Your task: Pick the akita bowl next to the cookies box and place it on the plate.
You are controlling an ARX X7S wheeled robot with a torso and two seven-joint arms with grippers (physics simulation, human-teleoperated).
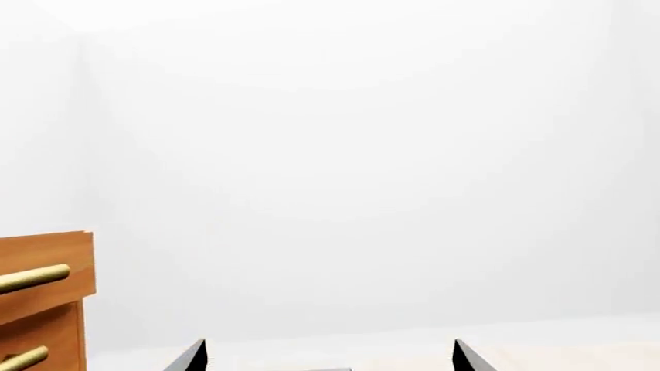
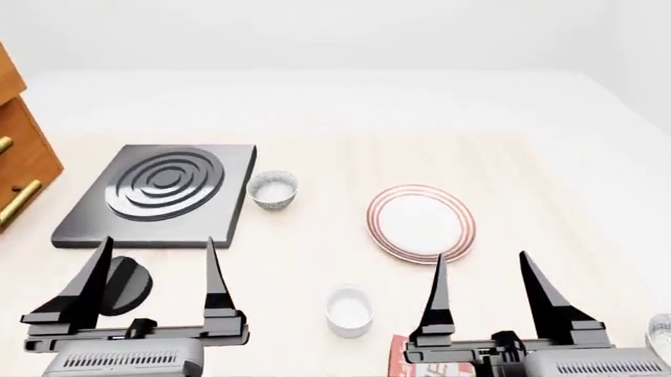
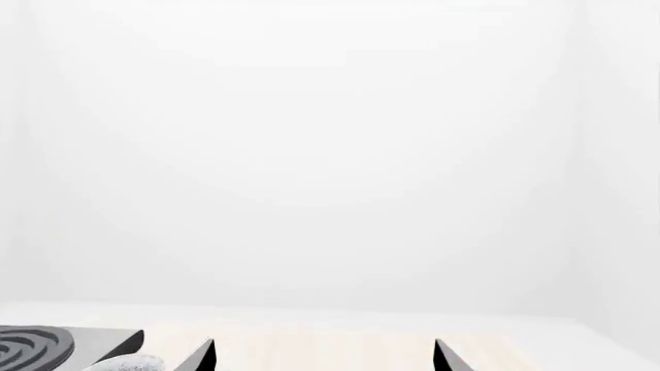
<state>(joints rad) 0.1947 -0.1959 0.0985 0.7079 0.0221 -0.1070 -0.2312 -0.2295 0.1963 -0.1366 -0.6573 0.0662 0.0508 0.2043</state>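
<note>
The plate (image 2: 420, 223), white with red rings, lies right of centre on the pale table. A red corner of the cookies box (image 2: 398, 353) shows at the bottom, mostly hidden under my right gripper (image 2: 482, 263). At the right edge a sliver of a speckled akita bowl (image 2: 661, 333) shows, the one nearer the box. A look-alike bowl (image 2: 273, 189) sits beside the stove burner; its rim (image 3: 129, 363) shows in the right wrist view. Both my right gripper (image 3: 324, 357) and left gripper (image 2: 157, 251) (image 1: 330, 359) hover open over the near table edge, holding nothing.
A black ringed stove burner (image 2: 157, 192) (image 3: 36, 344) lies at the left, with a dark round disc (image 2: 126, 284) in front of it. A plain white cup (image 2: 348, 311) stands between the grippers. A wooden drawer cabinet (image 2: 16, 169) (image 1: 46, 270) with brass handles stands at the far left.
</note>
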